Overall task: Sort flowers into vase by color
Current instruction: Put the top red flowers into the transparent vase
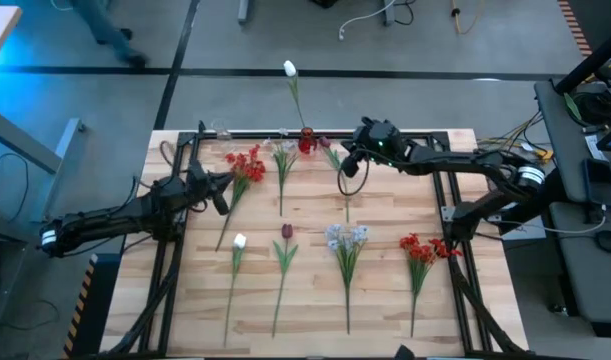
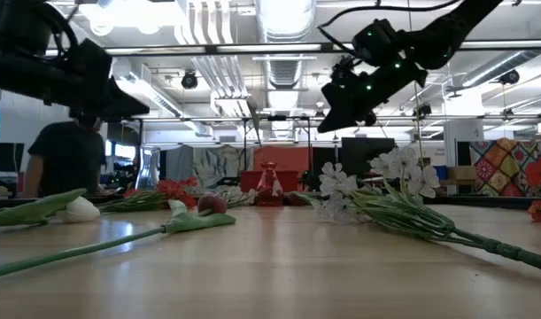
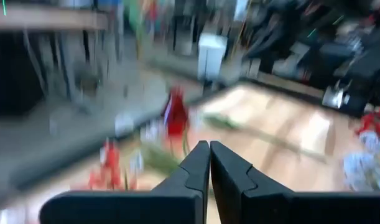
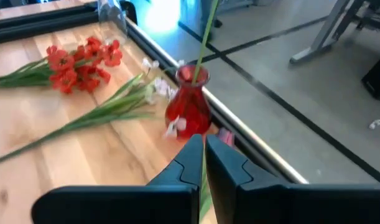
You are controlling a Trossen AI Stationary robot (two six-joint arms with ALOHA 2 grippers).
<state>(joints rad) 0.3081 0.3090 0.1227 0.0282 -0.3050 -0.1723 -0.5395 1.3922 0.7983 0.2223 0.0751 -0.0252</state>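
Observation:
A red vase point(image 1: 306, 140) stands at the table's far edge. A white-budded flower point(image 1: 290, 69) stands in it by its stem and leans out past the edge. My right gripper point(image 1: 349, 163) hangs shut just right of the vase, above a pinkish flower point(image 1: 334, 156) lying on the table; that flower's green stem point(image 4: 204, 186) shows behind the fingers. My left gripper point(image 1: 223, 196) is shut, raised beside a red cluster point(image 1: 247, 165). Lying flat on the table are a white spray point(image 1: 284, 155), a white bud point(image 1: 239, 241), a dark red tulip point(image 1: 287, 232), a pale-blue spray point(image 1: 347, 238) and another red cluster point(image 1: 425, 248).
A clear glass vessel point(image 1: 222, 131) stands at the far edge, left of the red vase. Black frame rails point(image 1: 455, 215) run along the table's sides and back. A person point(image 2: 66, 159) walks beyond the table. Bare wood lies along the near edge.

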